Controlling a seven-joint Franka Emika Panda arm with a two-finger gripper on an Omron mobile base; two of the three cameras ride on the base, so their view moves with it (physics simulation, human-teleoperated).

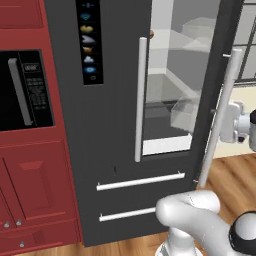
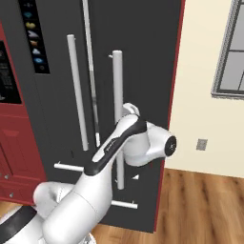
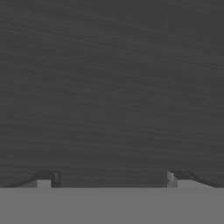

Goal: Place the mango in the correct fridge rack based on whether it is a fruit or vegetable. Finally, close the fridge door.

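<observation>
No legible text, brand or number appears in any view. The left fridge door [image 1: 107, 125] carries a vertical column of small pictogram icons [image 1: 89, 42] on a black strip; these are symbols, not lettering, and their meaning cannot be determined. The microwave [image 1: 25, 90] has a keypad panel [image 1: 36, 90] with a small display above it; markings there are too small and blurred to read. The wall outlet [image 2: 202, 144] bears no readable marking.
</observation>
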